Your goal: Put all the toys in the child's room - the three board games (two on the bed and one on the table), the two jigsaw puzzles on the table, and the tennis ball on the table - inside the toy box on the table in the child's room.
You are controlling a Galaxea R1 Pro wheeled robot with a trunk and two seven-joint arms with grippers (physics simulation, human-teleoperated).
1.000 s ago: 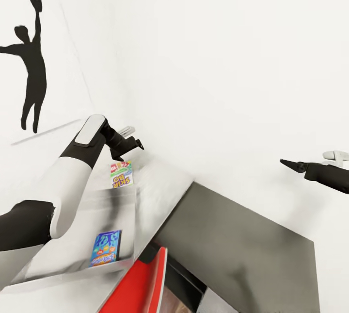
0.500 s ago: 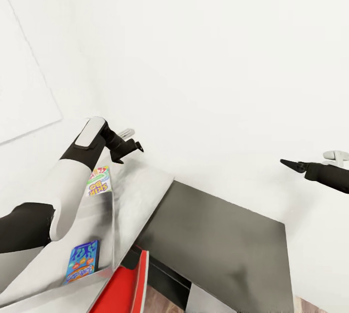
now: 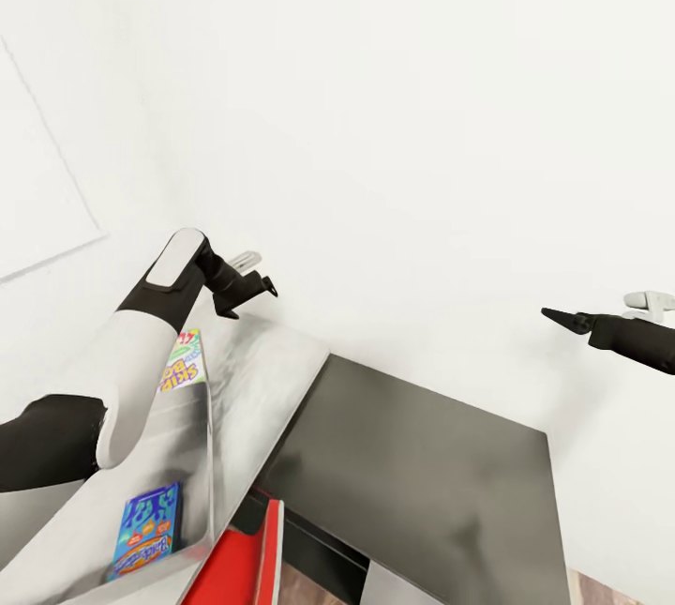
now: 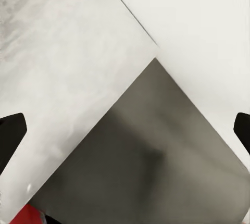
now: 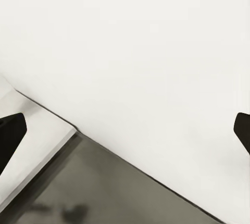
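A yellow-green-red "SKIP-BO" board game (image 3: 182,363) and a blue board game (image 3: 144,532) lie flat at the left end of the pale table (image 3: 267,380). Only the blue one appears to sit inside the light grey toy box (image 3: 210,455), whose thin wall runs beside it. My left gripper (image 3: 262,282) hovers above the table just past the SKIP-BO box. In the left wrist view it (image 4: 125,133) is open and holds nothing. My right gripper (image 3: 555,312) hangs in the air far to the right, in front of the white wall. It (image 5: 125,130) is open and holds nothing.
The table's darker grey corner section (image 3: 422,455) spreads between the two arms, against the white wall. A red chair (image 3: 246,560) stands tucked under the table's near edge. A strip of wood floor (image 3: 319,586) shows below it.
The whole view has swung, so the black silhouette picture has left the frame and the table and boxes have slid leftward and down. Both arms keep their pose, grippers still open.
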